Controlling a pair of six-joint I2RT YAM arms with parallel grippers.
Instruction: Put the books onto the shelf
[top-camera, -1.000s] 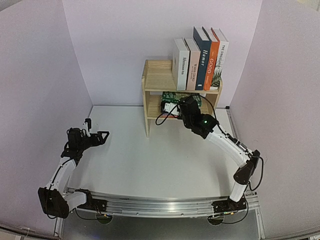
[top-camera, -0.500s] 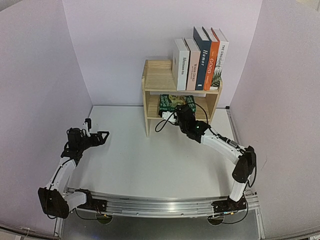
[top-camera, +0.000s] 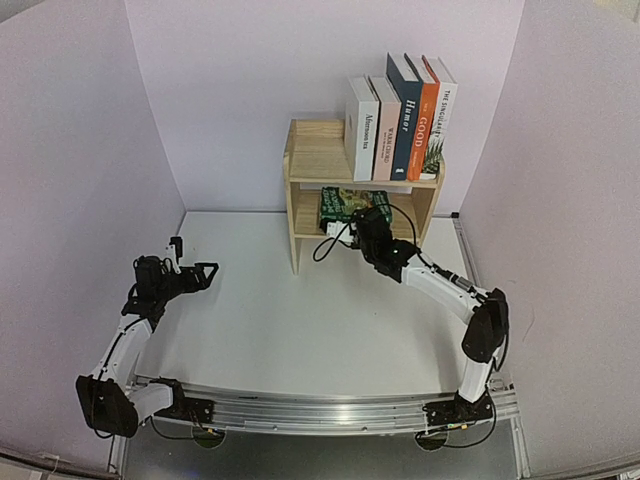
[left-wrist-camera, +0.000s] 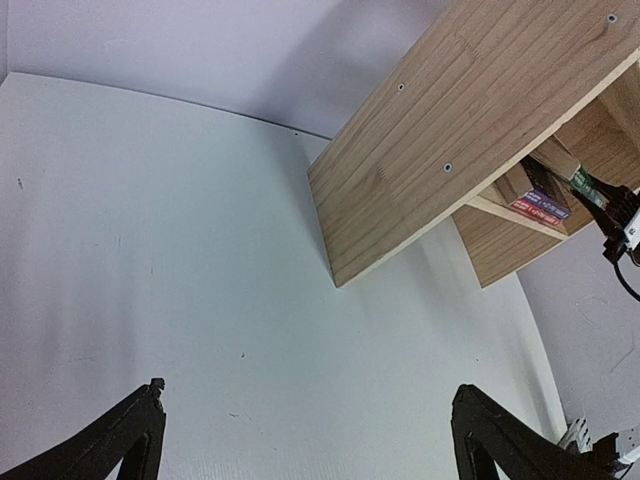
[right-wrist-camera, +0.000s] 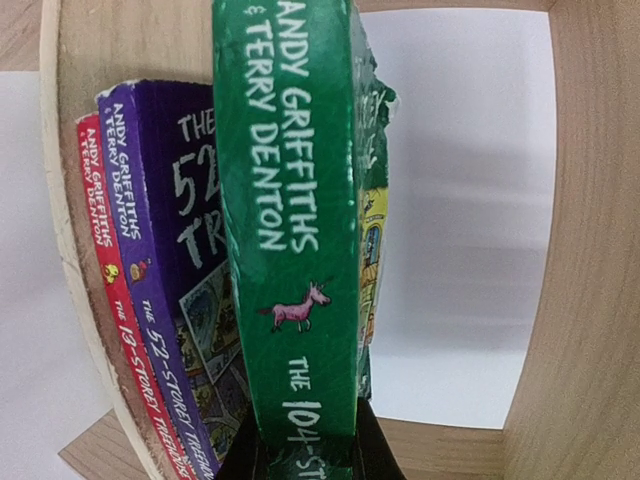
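Seeming light and floppy, the green paperback is clenched at its spine by the right gripper; the left gripper is released.

A green book fills the centre, its spine running from 12 to 6 o'clock, with a small pink unicorn printed on it. At 6 o'clock the dark fingers pinch its lower end from both sides. A purple book and a red book lean together at 8 o'clock. The pine shelf shows a panel at 3 o'clock.
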